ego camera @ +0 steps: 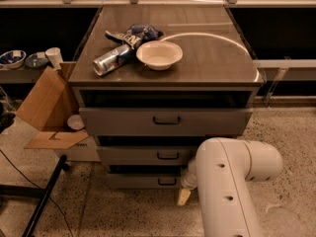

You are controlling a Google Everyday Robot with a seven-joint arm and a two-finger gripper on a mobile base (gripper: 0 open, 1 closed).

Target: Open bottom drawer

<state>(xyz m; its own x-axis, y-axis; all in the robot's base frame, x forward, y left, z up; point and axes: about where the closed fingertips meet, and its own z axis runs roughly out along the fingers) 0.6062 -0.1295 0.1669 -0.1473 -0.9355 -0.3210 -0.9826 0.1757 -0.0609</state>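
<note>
The bottom drawer [140,180] is the narrowest grey front, lowest of three in the cabinet, with a small black bar handle [167,181]. Its front sits back under the middle drawer [133,155], and none of its inside shows. My gripper [184,193] is low in front of the cabinet, just right of the bottom drawer's handle and close to the floor. It is mostly hidden behind my white arm [229,181], which fills the lower right of the view.
The tall top drawer [118,121] has a dark gap above it. On the cabinet top [212,53] lie a white bowl [159,55], a can [111,60] and a blue packet [140,32]. An open cardboard box [47,110] stands at the left, with black stand legs [44,196] on the floor.
</note>
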